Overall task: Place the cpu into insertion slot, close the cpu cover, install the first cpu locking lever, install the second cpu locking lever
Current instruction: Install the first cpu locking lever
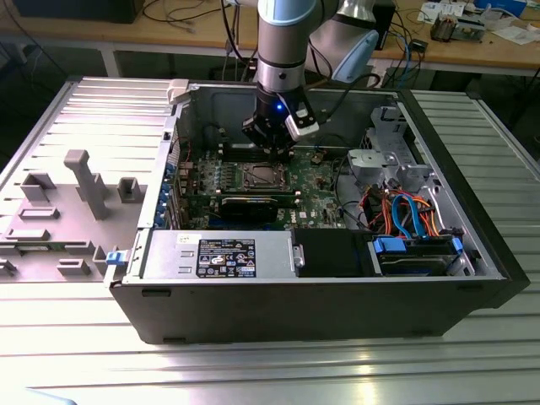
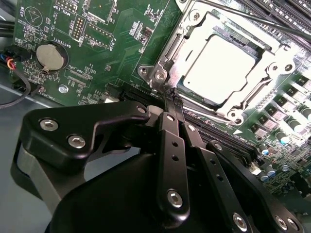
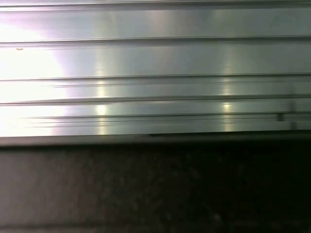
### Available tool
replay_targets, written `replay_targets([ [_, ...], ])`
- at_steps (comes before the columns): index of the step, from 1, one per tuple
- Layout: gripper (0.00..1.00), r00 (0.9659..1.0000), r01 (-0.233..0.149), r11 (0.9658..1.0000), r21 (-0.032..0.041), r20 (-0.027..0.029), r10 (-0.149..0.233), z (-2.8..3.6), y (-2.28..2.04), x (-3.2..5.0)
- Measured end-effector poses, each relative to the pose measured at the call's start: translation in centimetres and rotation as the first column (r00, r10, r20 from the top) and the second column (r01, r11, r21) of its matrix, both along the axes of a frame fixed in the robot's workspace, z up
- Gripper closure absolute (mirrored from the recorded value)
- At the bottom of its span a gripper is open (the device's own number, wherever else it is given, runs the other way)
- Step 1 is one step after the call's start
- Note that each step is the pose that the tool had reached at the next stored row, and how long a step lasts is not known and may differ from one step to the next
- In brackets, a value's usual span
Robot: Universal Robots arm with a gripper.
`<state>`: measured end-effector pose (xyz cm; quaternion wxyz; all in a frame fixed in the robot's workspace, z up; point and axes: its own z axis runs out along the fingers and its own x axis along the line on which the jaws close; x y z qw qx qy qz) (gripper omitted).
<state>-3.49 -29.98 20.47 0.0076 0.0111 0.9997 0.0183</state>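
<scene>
I'm working in what looks like an electronics lab: an open PC case (image 1: 295, 304) sits on a ribbed metal table (image 1: 472, 371), and behind it a wooden bench (image 1: 498, 52) carries cables (image 1: 181, 13).

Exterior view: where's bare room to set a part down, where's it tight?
Free: ribbed table in front of the case, and the strip at the exterior view's right of it. Crowded: board under the end effector, cables by the drives.

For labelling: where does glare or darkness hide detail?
Second wrist view: glare whitens the cpu inside the cpu cover. First wrist view: a bright reflection washes out the ribbed metal surface; the area adjoining it is dark. Exterior view: the computer case is evenly lit.
</scene>
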Motion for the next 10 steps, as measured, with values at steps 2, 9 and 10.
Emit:
replay_targets([
  [2, 0.89, 1.0000, 0.000, 1.0000, -0.0008, -0.0007, 0.000, -0.05, 0.01, -0.01],
  [9, 0.89, 1.0000, 0.000, 1.0000, -0.0010, -0.0008, 0.000, -0.06, 0.03, 0.00],
  [10, 0.89, 1.0000, 0.000, 1.0000, -0.0007, -0.0008, 0.000, -0.02, 0.03, 0.00],
])
